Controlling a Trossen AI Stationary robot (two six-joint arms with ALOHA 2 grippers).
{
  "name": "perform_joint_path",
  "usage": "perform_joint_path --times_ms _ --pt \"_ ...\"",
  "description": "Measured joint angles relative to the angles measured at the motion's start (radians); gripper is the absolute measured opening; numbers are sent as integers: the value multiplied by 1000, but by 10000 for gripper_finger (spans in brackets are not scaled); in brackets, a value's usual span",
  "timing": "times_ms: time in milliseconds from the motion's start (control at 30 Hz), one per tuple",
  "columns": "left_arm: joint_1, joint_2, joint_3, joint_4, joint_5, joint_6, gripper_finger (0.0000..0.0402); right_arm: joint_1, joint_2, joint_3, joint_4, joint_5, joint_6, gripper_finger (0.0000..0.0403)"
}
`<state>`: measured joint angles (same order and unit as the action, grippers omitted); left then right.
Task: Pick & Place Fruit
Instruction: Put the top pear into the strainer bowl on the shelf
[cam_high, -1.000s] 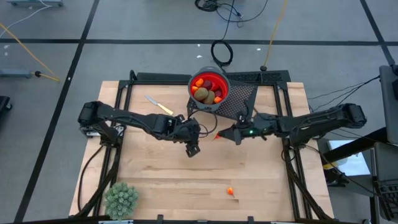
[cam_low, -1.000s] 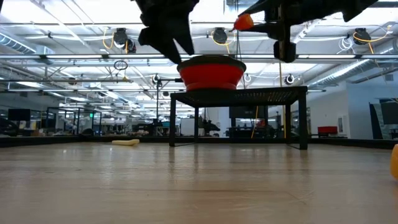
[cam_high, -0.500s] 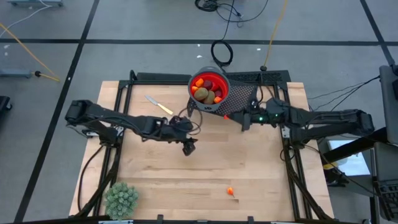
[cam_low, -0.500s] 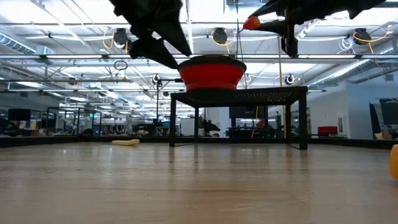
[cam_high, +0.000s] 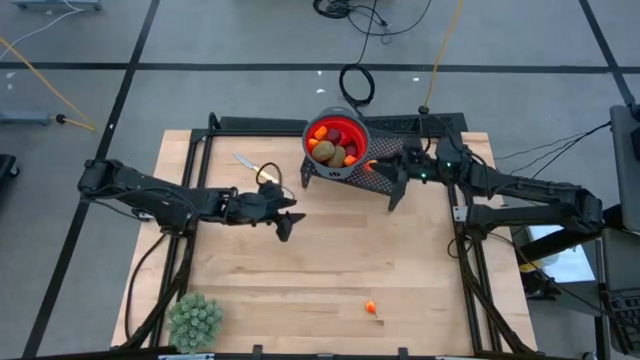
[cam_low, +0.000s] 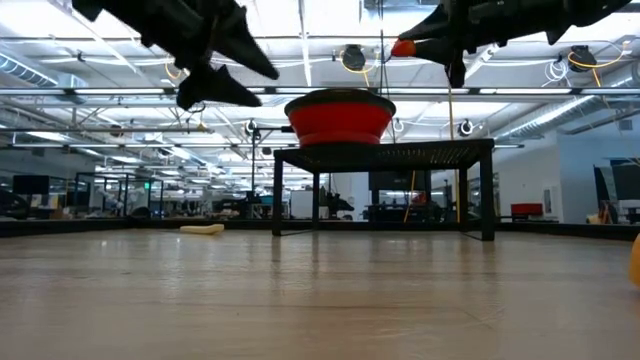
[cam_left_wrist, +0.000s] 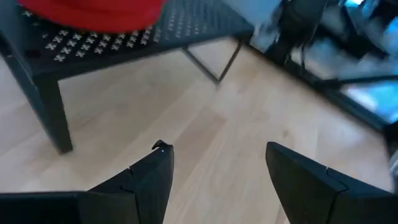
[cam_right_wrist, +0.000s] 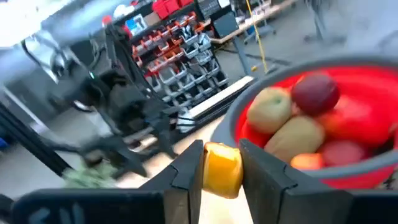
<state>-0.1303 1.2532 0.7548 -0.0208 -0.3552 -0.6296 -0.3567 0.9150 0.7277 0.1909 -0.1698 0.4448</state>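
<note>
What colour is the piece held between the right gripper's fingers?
Orange-yellow. The small fruit piece shows best in the right wrist view, pinched just short of the red bowl.

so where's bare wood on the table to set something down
Widest free patch: the wooden table's middle and front, between the pale green spiky plant ball and the tiny orange piece. Crowded at the back: red bowl of fruit on the black mesh stand, yellow-handled knife, both grippers.

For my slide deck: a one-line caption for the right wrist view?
Right gripper carries a small orange fruit piece toward the red bowl of toy fruit.
</note>
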Motion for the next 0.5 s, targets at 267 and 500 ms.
perform_joint_path --times_ms 267,500 --pt "1 -120 -161 169 -22 -29 255 -37 8 1 117 -44 -422 84" --pt "1 -227 -289 319 -56 -21 255 -37 25 1 188 -43 -659 84"
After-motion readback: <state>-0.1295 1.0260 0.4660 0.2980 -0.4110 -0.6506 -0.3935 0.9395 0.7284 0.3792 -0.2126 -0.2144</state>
